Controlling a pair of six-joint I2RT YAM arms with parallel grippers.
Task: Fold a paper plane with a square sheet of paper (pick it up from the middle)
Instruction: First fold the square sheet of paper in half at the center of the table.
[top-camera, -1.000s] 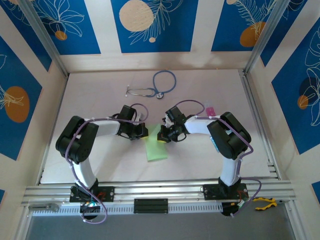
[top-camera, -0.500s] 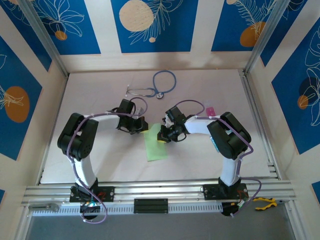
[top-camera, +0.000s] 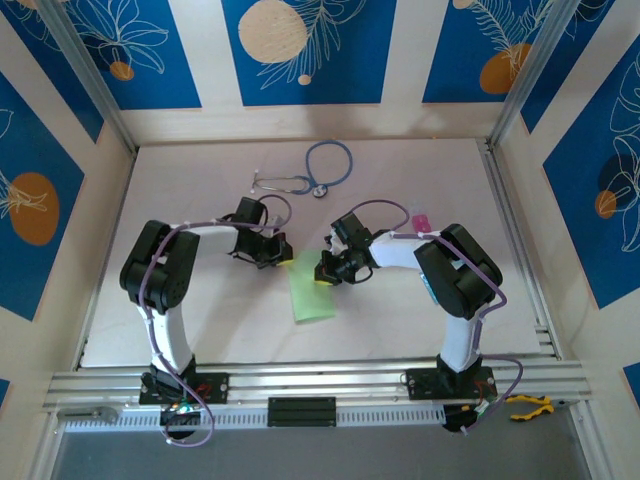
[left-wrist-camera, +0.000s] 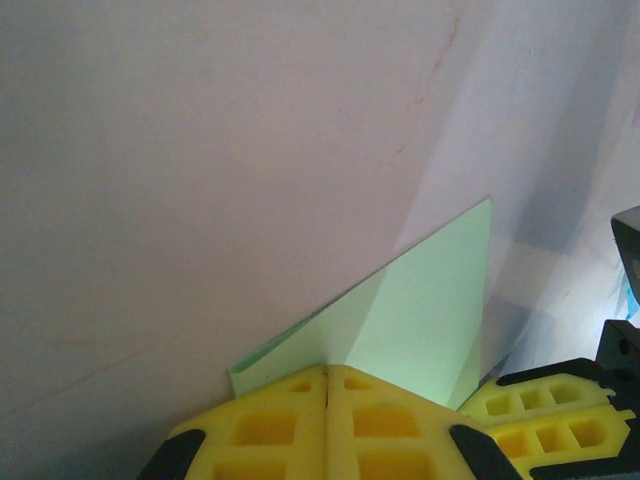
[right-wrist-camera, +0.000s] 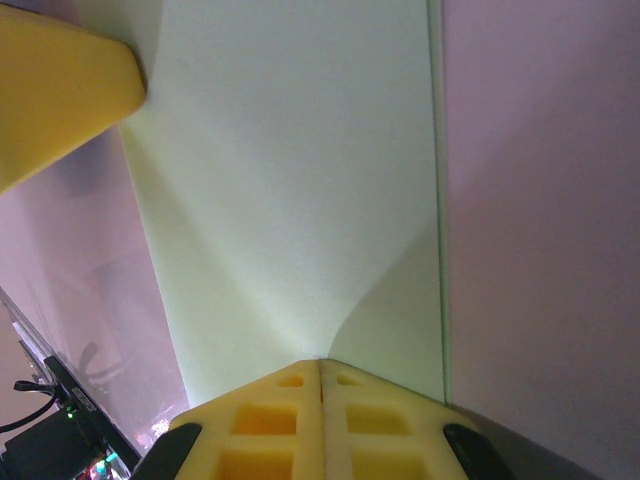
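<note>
The left tool (top-camera: 283, 256), its yellow fingers (left-wrist-camera: 270, 430) pressed together, touches the 11 o'clock corner of the square sheet of paper (top-camera: 312, 297). The pale green, creased sheet lies at the middle of the table (top-camera: 200, 320). At its 1 o'clock edge the right tool (top-camera: 323, 272), fingers likewise squeezed together, rests on it.

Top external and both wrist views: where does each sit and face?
Top external: above, behind the arms, looking down on the pale table; both arms, left gripper, right gripper.
Left wrist: on the left arm, looking past its shut yellow fingers at the thin pale green paper sheet.
Right wrist: same, past its own shut fingers.
Shared: all see the paper; each wrist view catches the other gripper.
</note>
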